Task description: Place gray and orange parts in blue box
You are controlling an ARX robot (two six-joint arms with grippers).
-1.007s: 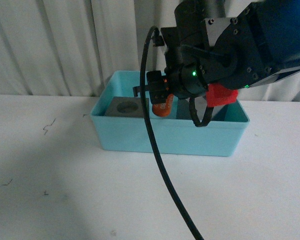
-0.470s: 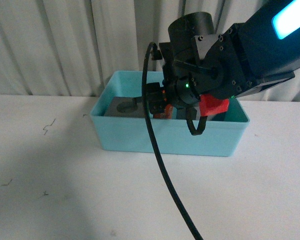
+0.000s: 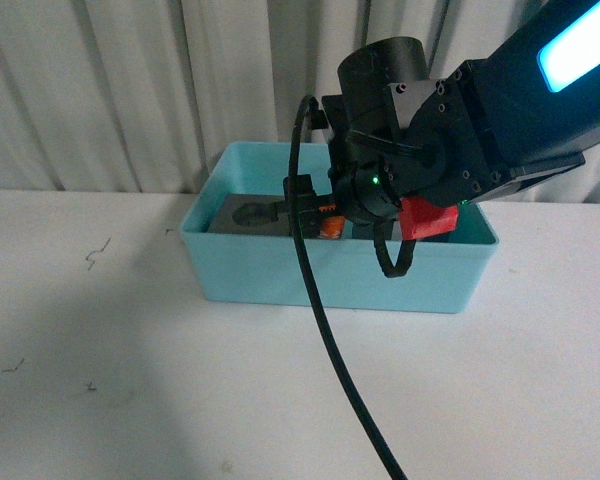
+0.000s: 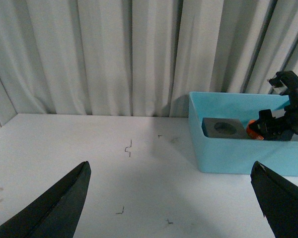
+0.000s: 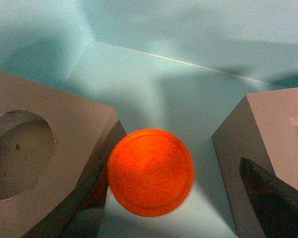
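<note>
The right gripper (image 3: 315, 215) is reaching into the blue box (image 3: 280, 275), letting go of the orange cylinder (image 5: 150, 172) between two gray cubes (image 5: 44, 148); the left gripper (image 4: 169, 198) is hanging spread.

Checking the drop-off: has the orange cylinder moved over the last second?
Yes. The orange cylinder has sunk lower behind the blue box front wall, carried by the right hand.

A white tabletop (image 3: 130, 380) fills the foreground, marked with a few small dark scuffs (image 3: 98, 250) toward its left side. Behind it hangs a pale pleated curtain (image 3: 100, 90) across the whole back, its vertical folds running down to the table's far edge.
</note>
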